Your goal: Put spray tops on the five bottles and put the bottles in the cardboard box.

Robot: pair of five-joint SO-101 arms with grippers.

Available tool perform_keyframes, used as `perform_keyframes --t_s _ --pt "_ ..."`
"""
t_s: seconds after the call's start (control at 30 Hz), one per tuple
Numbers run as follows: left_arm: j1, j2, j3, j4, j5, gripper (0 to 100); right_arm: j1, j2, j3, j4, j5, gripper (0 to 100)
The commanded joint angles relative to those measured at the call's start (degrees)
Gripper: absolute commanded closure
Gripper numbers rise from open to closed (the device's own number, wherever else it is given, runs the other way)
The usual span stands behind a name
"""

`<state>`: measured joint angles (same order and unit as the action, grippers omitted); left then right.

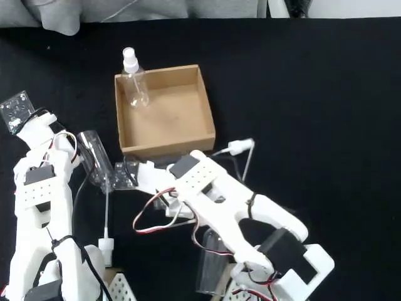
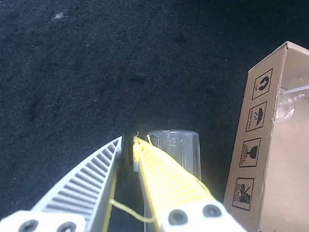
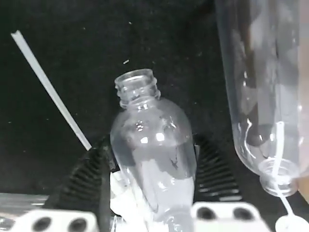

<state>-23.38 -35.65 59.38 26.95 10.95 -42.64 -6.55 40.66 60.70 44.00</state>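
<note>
Black cloth surface (image 1: 313, 94), high view: the cardboard box (image 1: 166, 145) is open-topped, with one capped bottle (image 1: 136, 88) standing in a corner of it, so by judgement one of five is done. A loose spray top (image 1: 240, 147) with its tube lies beside the right arm (image 1: 219, 194), well behind its hand. A spare bottle (image 1: 210, 269) lies under that arm. Left wrist view: the left hand (image 2: 128, 141) has its fingers drawn nearly together with nothing between them. A side bottle (image 2: 174, 145) sits just beside the yellow finger, outside the grip, and the box wall is beyond that. Right wrist view: the right hand (image 3: 152, 162) is clamped on the held bottle (image 3: 145, 130) by its body. Its open neck is bare and points out past the fingertips. A loose tube (image 3: 48, 82) lies to one side of the hand. On the other side the side bottle's mouth faces a near spray top (image 3: 289, 224), whose tube appears to enter it. Step in hand, as judged: capping the held bottle. To do it well, keep the body grip firm and the neck unobstructed. Have the free hand take a top by its head, feed the tube into the neck first, then seat the top squarely without levering the bottle loose.
</note>
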Motion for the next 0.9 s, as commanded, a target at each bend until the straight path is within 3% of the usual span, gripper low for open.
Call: perform_keyframes --t_s 0.0,0.3,0.87 --pt "-0.4 -2.1 -0.8 -1.1 0.4 97 1.2 -4.2 -0.6 -0.6 0.2 89.8" --pt "-0.3 -2.1 -0.8 -1.1 0.4 97 3.8 -4.2 -6.5 5.1 0.0 89.9" --pt "-0.4 -2.3 -0.8 -0.9 0.4 97 4.7 -8.7 -16.6 18.1 -11.9 89.9"
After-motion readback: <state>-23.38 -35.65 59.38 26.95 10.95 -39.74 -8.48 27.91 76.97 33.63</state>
